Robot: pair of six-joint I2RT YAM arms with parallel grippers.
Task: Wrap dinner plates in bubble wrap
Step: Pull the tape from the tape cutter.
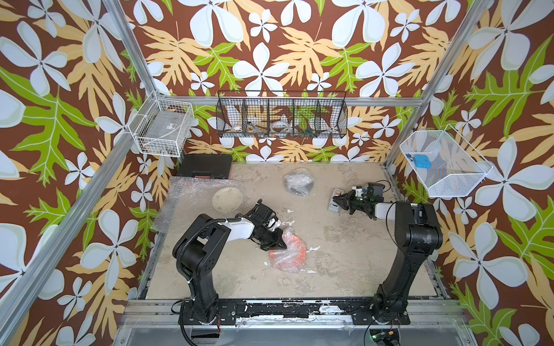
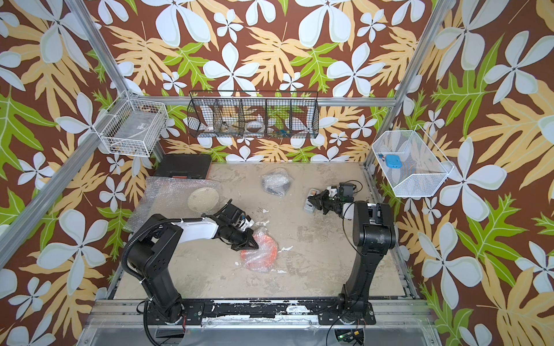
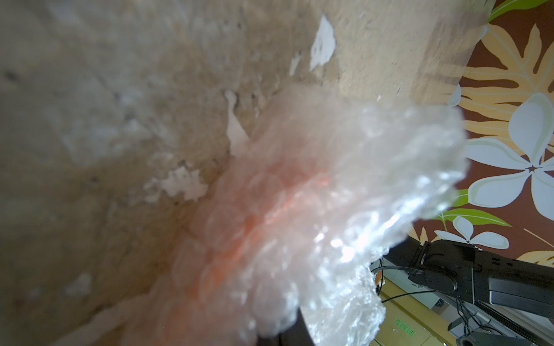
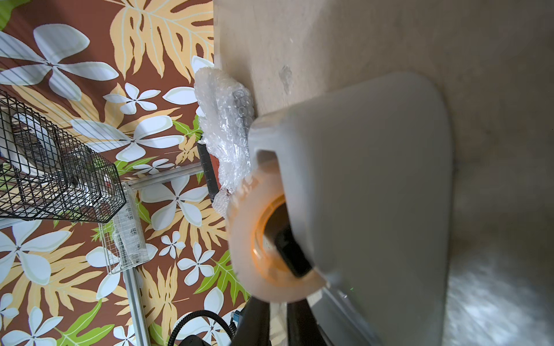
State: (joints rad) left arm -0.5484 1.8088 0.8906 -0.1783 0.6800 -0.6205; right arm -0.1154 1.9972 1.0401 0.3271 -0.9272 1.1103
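The orange dinner plate lies mid-table, bundled in crumpled bubble wrap. My left gripper is shut on a raised fold of that wrap at the plate's left edge. A cream plate rests on a flat bubble wrap sheet at the back left. A wrapped dark bundle sits at the back. My right gripper is at the grey tape dispenser. Its fingers are pinched close under the tape roll, and the roll hides their tips.
A black case lies at the back left corner. A white wire basket, a black wire rack and a white mesh basket hang on the walls. White tape scraps dot the table near the orange plate.
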